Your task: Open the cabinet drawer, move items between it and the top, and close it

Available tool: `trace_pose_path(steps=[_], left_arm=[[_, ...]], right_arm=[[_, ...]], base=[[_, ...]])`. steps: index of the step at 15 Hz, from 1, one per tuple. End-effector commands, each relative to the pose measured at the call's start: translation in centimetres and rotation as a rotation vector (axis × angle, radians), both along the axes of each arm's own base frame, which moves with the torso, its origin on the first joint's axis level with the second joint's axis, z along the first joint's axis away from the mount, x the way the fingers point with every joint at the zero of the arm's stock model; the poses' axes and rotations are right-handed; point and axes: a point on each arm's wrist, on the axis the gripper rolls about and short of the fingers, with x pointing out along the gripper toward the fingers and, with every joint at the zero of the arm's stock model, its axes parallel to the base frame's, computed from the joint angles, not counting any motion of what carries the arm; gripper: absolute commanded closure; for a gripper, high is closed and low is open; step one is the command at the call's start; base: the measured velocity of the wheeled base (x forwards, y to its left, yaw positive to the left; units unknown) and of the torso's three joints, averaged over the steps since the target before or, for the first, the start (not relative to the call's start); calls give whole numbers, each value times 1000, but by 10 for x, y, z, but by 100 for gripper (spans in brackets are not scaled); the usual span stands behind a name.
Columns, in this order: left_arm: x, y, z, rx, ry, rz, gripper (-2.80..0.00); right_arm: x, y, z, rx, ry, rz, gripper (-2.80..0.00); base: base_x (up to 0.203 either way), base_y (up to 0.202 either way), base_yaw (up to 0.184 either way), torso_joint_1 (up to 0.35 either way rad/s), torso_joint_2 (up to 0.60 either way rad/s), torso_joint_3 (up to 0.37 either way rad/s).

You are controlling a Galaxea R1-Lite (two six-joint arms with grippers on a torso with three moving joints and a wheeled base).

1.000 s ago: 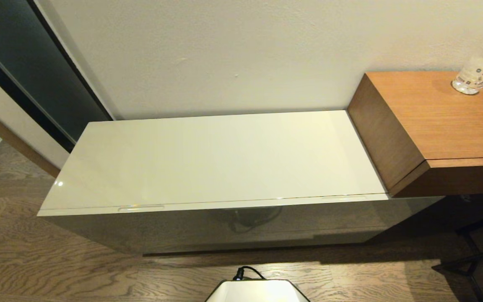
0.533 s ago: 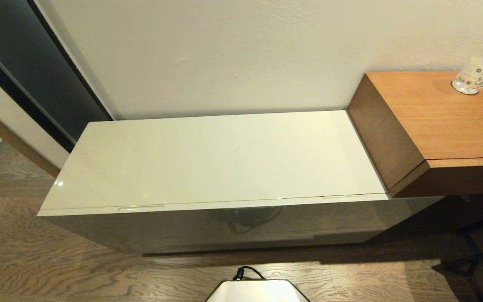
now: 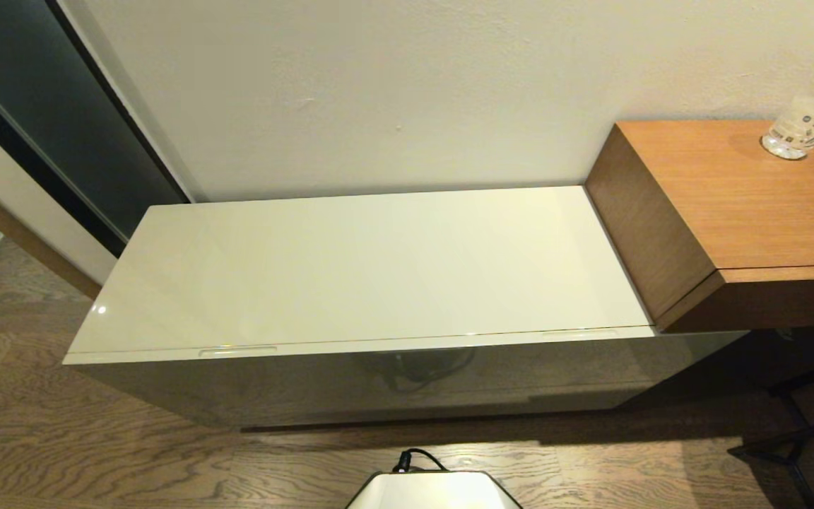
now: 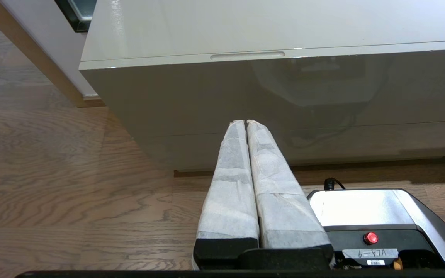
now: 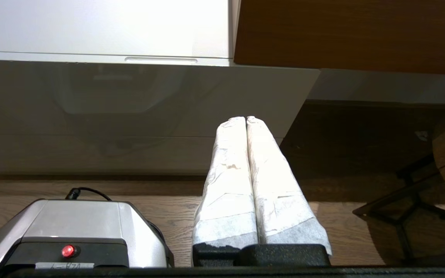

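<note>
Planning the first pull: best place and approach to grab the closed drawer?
Hook one of the two recessed slot handles on the drawer's upper edge: left slot or right slot. The front is flat and glossy with no knob, so enter from above and in front, then pull toward the robot. The left end effector, shut, sits nearer the left slot.

Head above, wrists low, sharing drawer (image 3: 407,385)

A brown wood-grain desk unit (image 3: 732,212) stands against the pale wall (image 3: 407,92). On its tabletop, near the far right edge, is a clear plastic bottle (image 3: 806,113). Grey-brown wood flooring (image 3: 61,445) lies below, with a dark folding stand (image 3: 795,431) on it at right.
</note>
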Motion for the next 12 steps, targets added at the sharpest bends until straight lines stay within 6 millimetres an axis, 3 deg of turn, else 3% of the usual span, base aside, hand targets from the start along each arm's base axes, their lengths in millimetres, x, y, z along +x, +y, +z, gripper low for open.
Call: trace_pose_path(steps=[1,12], left_arm=[[0,0,0,0,1,0,0],[0,0,0,0,1,0,0]], right_arm=[[0,0,0,-1,2,0,0],[0,0,0,0,2,1,0]], base=[[0,0,0,0,0,0],[0,0,0,0,0,0]])
